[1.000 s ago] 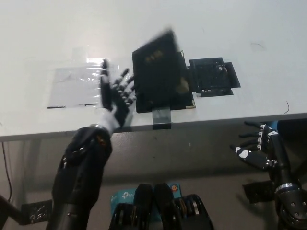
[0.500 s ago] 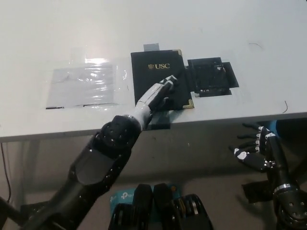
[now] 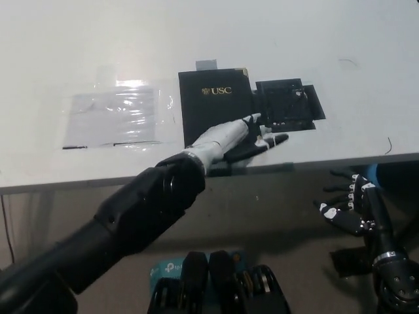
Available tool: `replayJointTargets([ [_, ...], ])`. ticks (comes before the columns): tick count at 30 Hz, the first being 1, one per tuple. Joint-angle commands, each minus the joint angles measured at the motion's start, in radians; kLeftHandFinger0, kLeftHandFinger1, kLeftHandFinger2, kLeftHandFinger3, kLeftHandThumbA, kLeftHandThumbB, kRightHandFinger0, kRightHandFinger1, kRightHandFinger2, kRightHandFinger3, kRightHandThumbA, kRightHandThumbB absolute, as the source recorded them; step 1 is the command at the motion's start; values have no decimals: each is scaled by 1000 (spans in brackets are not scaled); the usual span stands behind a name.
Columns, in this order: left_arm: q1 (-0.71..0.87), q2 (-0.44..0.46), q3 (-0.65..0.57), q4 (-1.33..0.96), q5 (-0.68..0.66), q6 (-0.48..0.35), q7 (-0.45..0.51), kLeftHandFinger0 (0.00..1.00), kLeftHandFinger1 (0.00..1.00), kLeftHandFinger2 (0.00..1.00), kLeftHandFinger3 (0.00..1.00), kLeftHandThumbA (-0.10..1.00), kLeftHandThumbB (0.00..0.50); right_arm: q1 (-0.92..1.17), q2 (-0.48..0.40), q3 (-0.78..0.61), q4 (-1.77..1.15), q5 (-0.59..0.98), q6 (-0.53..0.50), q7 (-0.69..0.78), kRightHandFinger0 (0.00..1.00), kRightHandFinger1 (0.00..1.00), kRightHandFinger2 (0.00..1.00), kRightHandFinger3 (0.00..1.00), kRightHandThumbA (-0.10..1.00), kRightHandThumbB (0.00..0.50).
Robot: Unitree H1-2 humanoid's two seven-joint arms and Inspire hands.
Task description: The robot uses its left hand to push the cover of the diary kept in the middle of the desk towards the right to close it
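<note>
The black diary lies shut in the middle of the white desk, its cover showing gold "USC" lettering. My white left hand lies flat and open across the diary's near right corner, fingers stretched out to the right past the cover's edge. Its dark forearm crosses the desk's front edge from the lower left. My black right hand hangs open below the desk edge at the right, holding nothing.
A clear plastic sheet is taped to the desk left of the diary. A black square frame lies just right of the diary, near my left fingertips. A strip of grey tape sits at the diary's far edge.
The cover swung over to the right and came down flat, so the diary is now shut. My left hand followed it, sliding further right across the cover. The right hand stayed still.
</note>
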Motion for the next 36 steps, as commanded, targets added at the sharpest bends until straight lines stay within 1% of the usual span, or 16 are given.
replayJointTargets([
  [1, -55, 211, -212, -163, 577, 49, -21, 1000, 1000, 1000, 1000, 1000, 292, -15, -10, 4, -61, 11, -6, 26, 338, 399, 500, 728, 794, 76],
  [6, 72, 296, -28, -469, 507, 112, 2, 1000, 1000, 1000, 1000, 1000, 244, -12, -17, 3, -58, -2, -12, 17, 350, 405, 499, 731, 826, 98],
  [7, 150, 319, 72, -591, 463, 104, 51, 1000, 1000, 1000, 1000, 1000, 265, -12, -19, 3, -58, -4, -10, 17, 338, 400, 506, 723, 835, 103],
  [8, 167, 323, 95, -618, 454, 101, 62, 1000, 1000, 1000, 1000, 1000, 265, -11, -19, 2, -59, -4, -10, 16, 337, 400, 507, 721, 837, 103],
  [11, 319, 326, 305, -864, 315, 113, 96, 1000, 1000, 1000, 1000, 1000, 240, -10, -24, -5, -56, -2, -12, 11, 346, 409, 515, 720, 849, 103],
  [12, 409, 299, 442, -1010, 199, 154, 115, 1000, 1000, 1000, 1000, 1000, 300, -12, -26, -4, -55, -9, -13, 8, 346, 408, 507, 717, 859, 104],
  [13, 460, 263, 539, -1079, 81, 126, 139, 1000, 1000, 1000, 1000, 1000, 298, -14, -28, -4, -52, -12, -16, 6, 336, 397, 500, 717, 864, 100],
  [14, 462, 256, 553, -1084, 72, 122, 133, 1000, 1000, 1000, 1000, 1000, 299, -15, -27, -5, -49, -11, -18, 4, 335, 396, 500, 717, 865, 101],
  [16, 551, 218, 705, -1191, -100, 50, 188, 1000, 1000, 1000, 1000, 1000, 216, -15, -26, -8, -44, -6, -22, 4, 330, 397, 507, 727, 864, 93],
  [17, 594, 209, 775, -1261, -175, 49, 205, 1000, 1000, 1000, 1000, 1000, 235, -12, -26, -9, -44, -4, -21, 4, 334, 399, 511, 734, 864, 88],
  [18, 604, 206, 794, -1272, -187, 44, 202, 1000, 1000, 1000, 1000, 1000, 232, -11, -24, -10, -42, -3, -25, 3, 340, 399, 507, 737, 859, 81],
  [19, 633, 204, 829, -1300, -227, 32, 213, 1000, 1000, 1000, 1000, 1000, 195, -9, -23, -11, -40, -2, -33, 2, 343, 399, 505, 739, 854, 73],
  [21, 682, 195, 879, -1335, -299, 19, 224, 1000, 1000, 1000, 1000, 1000, 165, -6, -24, -12, -36, -3, -36, 0, 350, 405, 506, 740, 851, 76],
  [25, 826, 163, 961, -1298, -490, -149, 223, 1000, 1000, 1000, 1000, 1000, 201, -3, -25, -16, -35, -1, -44, -3, 338, 394, 490, 728, 844, 76],
  [27, 884, 127, 1002, -1241, -563, -207, 201, 1000, 1000, 1000, 1000, 1000, 197, -4, -25, -19, -34, 0, -40, -5, 334, 390, 484, 720, 839, 78],
  [36, 1035, 53, 1127, -859, -538, -298, 10, 1000, 1000, 1000, 1000, 1000, 143, -7, -28, -19, -28, 0, -34, -2, 323, 389, 493, 728, 838, 80],
])
